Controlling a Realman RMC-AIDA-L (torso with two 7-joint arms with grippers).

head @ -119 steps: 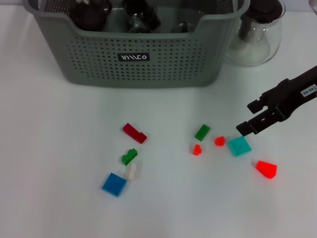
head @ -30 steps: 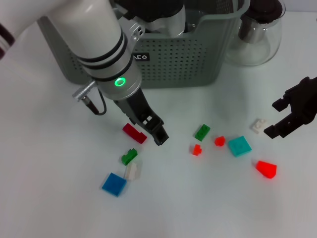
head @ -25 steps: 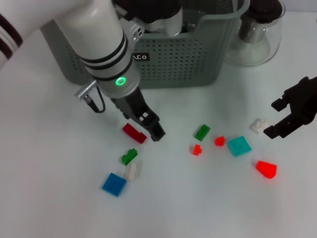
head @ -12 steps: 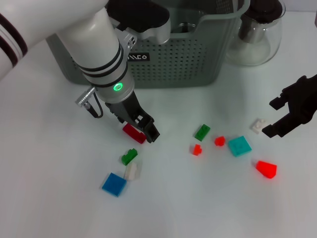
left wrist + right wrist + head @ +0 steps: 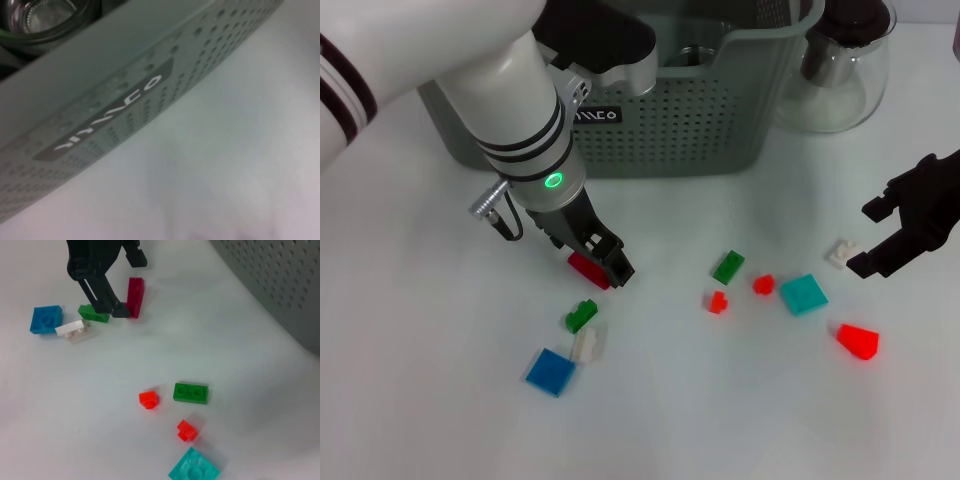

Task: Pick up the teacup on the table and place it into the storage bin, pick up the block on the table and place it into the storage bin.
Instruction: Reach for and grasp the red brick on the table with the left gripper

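Observation:
My left gripper point(image 5: 594, 261) is down at the table, open, its black fingers point(image 5: 119, 310) standing at either end of a dark red block point(image 5: 135, 296) without closing on it. That block point(image 5: 586, 270) lies in front of the grey-green storage bin point(image 5: 670, 120), whose labelled wall fills the left wrist view point(image 5: 125, 75). My right gripper point(image 5: 868, 238) hovers open at the right edge, just right of a small white block point(image 5: 841, 252) on the table. No teacup shows on the table. A glass vessel point(image 5: 45, 12) sits inside the bin.
Loose blocks lie across the table: green point(image 5: 728, 266), two small red point(image 5: 763, 284) point(image 5: 718, 301), teal point(image 5: 804, 294), an orange-red cone point(image 5: 858, 341), green point(image 5: 581, 316), white point(image 5: 587, 344), blue point(image 5: 551, 371). A clear glass teapot point(image 5: 840, 70) stands right of the bin.
My left arm came in over the bin and its gripper slid left and down onto the dark red block. The right gripper drew back to the right, where a small white block now lies.

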